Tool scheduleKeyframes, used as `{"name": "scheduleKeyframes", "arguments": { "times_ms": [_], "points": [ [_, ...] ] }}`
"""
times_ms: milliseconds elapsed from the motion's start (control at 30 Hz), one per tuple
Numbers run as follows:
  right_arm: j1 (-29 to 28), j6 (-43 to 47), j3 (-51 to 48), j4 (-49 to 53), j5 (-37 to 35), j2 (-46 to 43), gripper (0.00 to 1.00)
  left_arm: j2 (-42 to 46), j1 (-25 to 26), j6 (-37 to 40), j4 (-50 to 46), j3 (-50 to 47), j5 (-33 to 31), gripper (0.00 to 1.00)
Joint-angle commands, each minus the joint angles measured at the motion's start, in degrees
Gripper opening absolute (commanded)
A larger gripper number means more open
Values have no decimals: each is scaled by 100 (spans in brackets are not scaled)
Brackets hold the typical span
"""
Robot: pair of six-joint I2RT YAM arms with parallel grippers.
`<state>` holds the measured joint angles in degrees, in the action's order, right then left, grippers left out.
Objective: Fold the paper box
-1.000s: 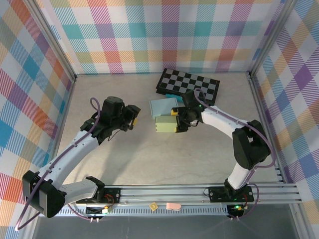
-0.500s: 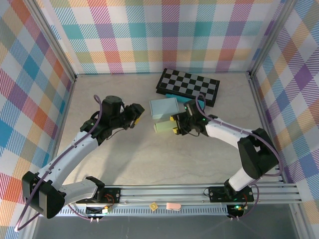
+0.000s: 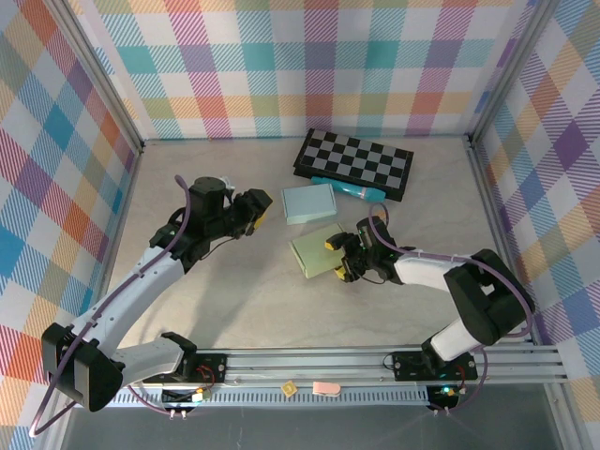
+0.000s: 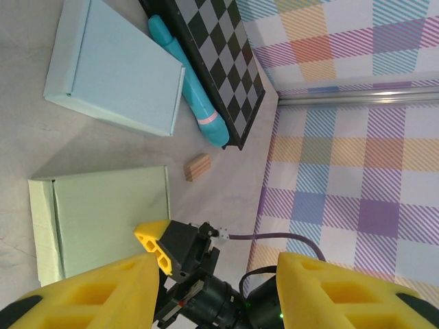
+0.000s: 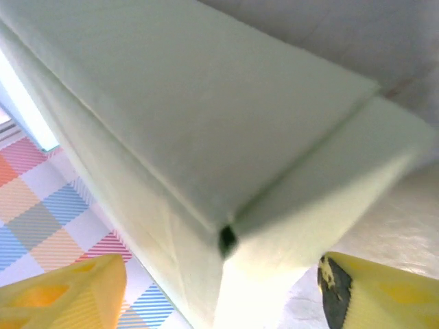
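Green box (image 3: 314, 251) is lying flat in the middle of the bench (image 3: 234, 300), just in front of the blue box (image 3: 309, 202). The right jaws are standing apart, straddling its right-hand corner and not clamping as far as I'm seeing. The left jaws are hovering apart and empty off to its left. Risk as I'm reading it: closing on that corner is crushing thin card or skidding the box into the blue one, since nothing is pinning the far side.
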<state>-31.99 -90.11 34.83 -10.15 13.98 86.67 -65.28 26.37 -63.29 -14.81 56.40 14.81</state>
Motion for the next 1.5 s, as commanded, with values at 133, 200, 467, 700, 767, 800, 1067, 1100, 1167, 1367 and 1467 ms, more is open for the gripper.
{"name": "scheduleKeyframes", "arguments": {
  "times_ms": [133,200,467,700,767,800,1067,1100,1167,1367,1467],
  "points": [
    [43,284,1123,3228,-486,-633,86,61,-97,295,-220,96,234,48],
    [131,503,1323,3739,-700,-869,86,133,-114,388,-482,138,259,48],
    [935,2960,1754,4358,-919,-2132,99,395,-168,2251,-2743,898,893,44],
    [1253,5482,2451,5436,-808,-3235,99,890,-167,3758,-4156,973,1228,44],
    [1256,6011,2610,5834,-944,-3630,99,1106,-167,3772,-4143,773,1226,44],
    [1250,6163,2630,6012,-1050,-3784,99,1213,-168,3754,-4062,670,1168,44],
    [1256,6587,2142,6425,-2962,-4862,99,1824,-170,3487,-3058,-180,266,100],
    [1252,6674,2010,6265,-3151,-5020,99,1839,-167,3516,-3029,-198,107,100],
    [1254,7016,1556,5613,-3573,-5448,99,1862,-167,3616,-3085,-170,-428,100],
    [1259,8791,-349,2539,-4795,-6309,99,1870,-180,3319,-3821,19,-4794,100],
    [1394,8956,-938,1707,-4816,-5910,99,1807,-334,4132,-3079,-450,-6006,100]
  ]
}}
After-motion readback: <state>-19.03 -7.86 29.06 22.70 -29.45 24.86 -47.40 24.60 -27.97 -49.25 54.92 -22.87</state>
